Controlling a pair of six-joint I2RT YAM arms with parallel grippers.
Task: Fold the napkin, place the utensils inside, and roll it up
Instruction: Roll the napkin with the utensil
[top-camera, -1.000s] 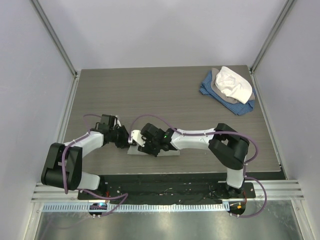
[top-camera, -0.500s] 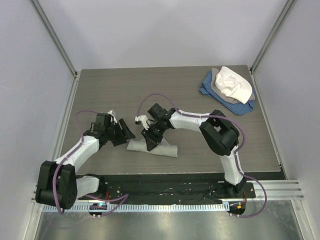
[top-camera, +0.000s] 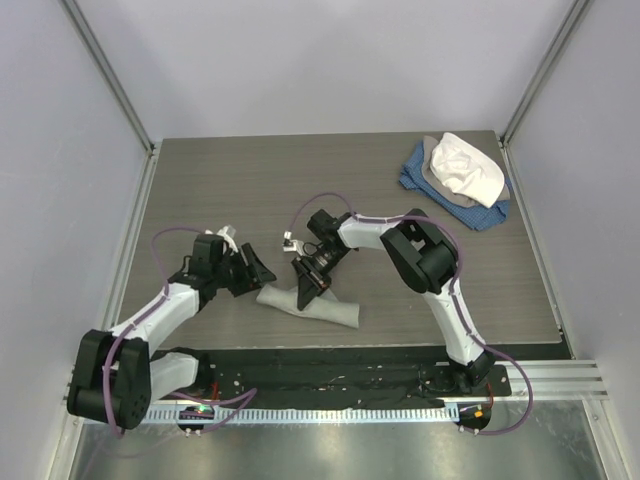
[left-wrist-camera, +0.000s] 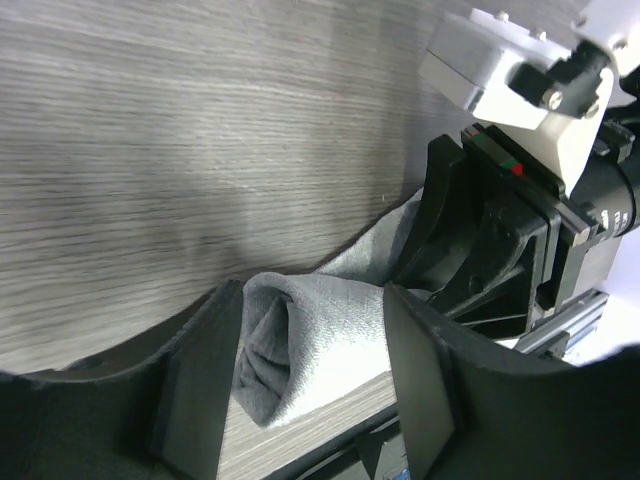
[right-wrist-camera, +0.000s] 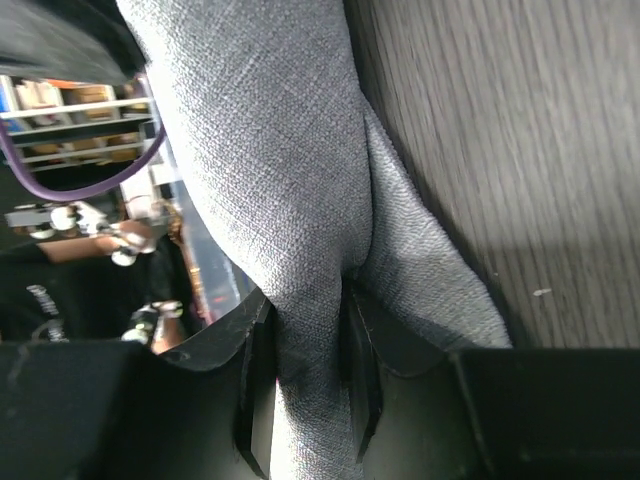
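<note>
The light grey napkin (top-camera: 325, 308) lies rolled into a short tube near the front of the table, tilted down to the right. My right gripper (top-camera: 305, 291) is shut on the roll near its left part. In the right wrist view the fingers (right-wrist-camera: 256, 372) pinch a fold of the napkin (right-wrist-camera: 270, 150). My left gripper (top-camera: 258, 273) is open at the roll's left end. In the left wrist view the napkin's spiralled end (left-wrist-camera: 320, 335) shows between the spread fingers (left-wrist-camera: 200, 385). The spoon is hidden.
A heap of blue, grey and white cloths (top-camera: 460, 180) lies at the back right corner. Metal frame posts and walls stand along both table sides. The arm bases sit on a black plate (top-camera: 330, 378) at the near edge.
The right gripper has turned nearly in place on the roll and its arm has swung back from the near edge. The roll has tilted. The left gripper has stayed at the roll's left end.
</note>
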